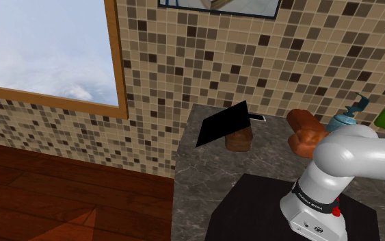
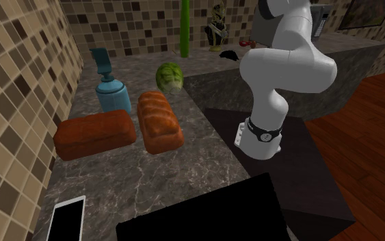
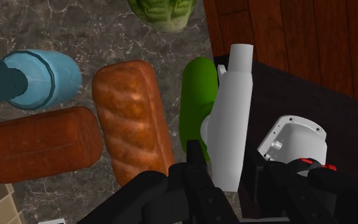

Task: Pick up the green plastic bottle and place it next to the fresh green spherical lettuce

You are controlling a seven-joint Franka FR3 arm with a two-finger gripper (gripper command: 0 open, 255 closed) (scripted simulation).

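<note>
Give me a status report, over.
Gripper holding green bottle. Green bottle grasped, held up above counter. White arm link partly covers bottle in wrist view.

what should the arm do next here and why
Probably carry the held green bottle over beside the lettuce, then begin lowering. The bottle is off the counter, held by the gripper. The lettuce sits close by, so the carry should be short.
</note>
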